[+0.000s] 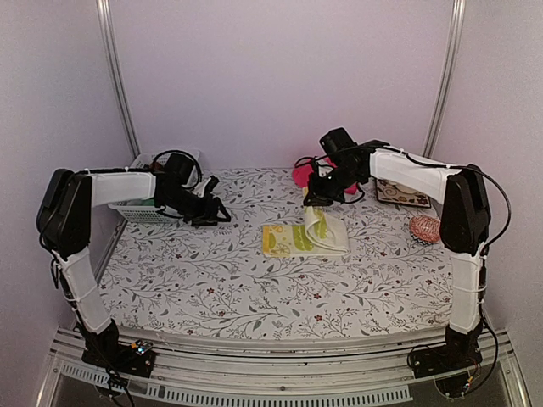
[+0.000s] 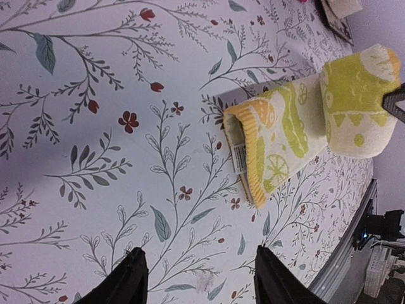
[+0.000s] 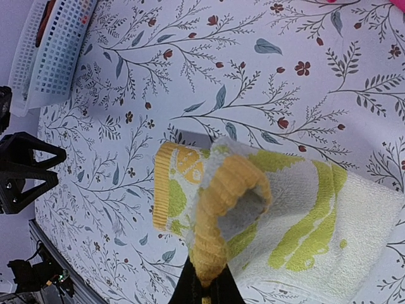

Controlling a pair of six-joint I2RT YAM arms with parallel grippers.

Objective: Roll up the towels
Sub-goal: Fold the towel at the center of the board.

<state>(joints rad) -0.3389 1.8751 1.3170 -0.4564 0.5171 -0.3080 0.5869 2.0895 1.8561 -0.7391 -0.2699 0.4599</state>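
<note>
The lime-yellow towel [image 1: 304, 236] with white and orange pattern lies mid-table, its right end lifted and curled over. My right gripper [image 1: 320, 202] is shut on that towel's orange edge [image 3: 215, 253] and holds it above the flat part [image 3: 329, 240]. The towel also shows in the left wrist view [image 2: 285, 136], its curled end [image 2: 357, 107] raised. The hot pink towel [image 1: 304, 175] lies behind the right gripper, mostly hidden. My left gripper [image 1: 216, 216] is open and empty, low over the table to the left of the towel, its fingertips [image 2: 130, 278] apart.
A white mesh basket [image 1: 144, 208] stands at the back left, seen also in the right wrist view [image 3: 54, 50]. A round red-orange woven pad [image 1: 425, 229] lies at the right edge. A patterned square mat [image 1: 403, 195] lies at the back right.
</note>
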